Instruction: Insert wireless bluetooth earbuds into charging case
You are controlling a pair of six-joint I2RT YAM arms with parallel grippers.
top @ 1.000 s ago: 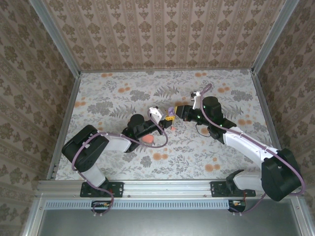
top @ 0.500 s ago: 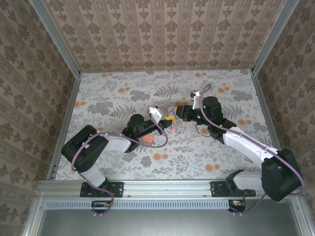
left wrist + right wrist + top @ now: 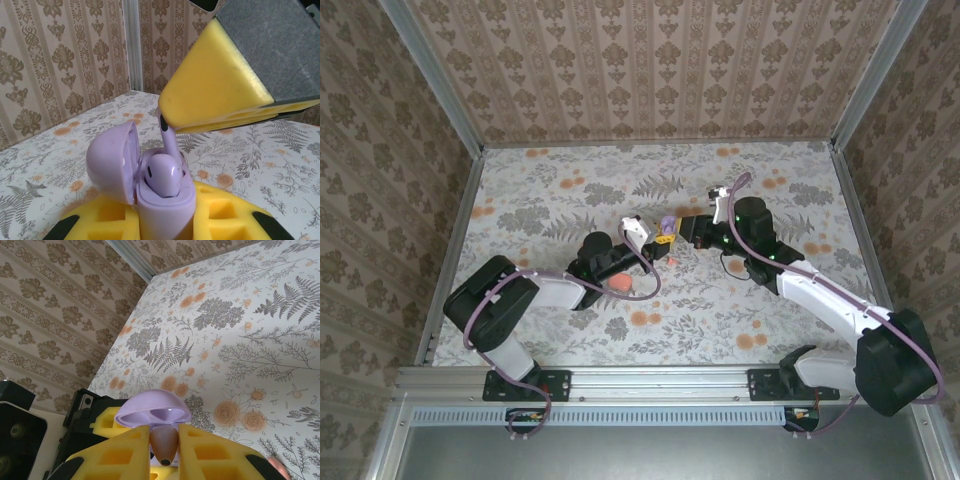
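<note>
Charging case (image 3: 150,200), lavender, lid open, held over mid-bench, clamped in the left end effector (image 3: 162,222); that arm lies low from the near left. Right arm reaches in from the right, its end effector (image 3: 164,450) pinching an earbud (image 3: 162,172) by the stem, head in the case.

text: none legible | labels, brands: none | numbers, signs: none

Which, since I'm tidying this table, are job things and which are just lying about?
Job: open purple case, in the shut left tool; purple earbud, its stem pinched by the right tool.
Lying about: coral-pink rounded piece.
</note>
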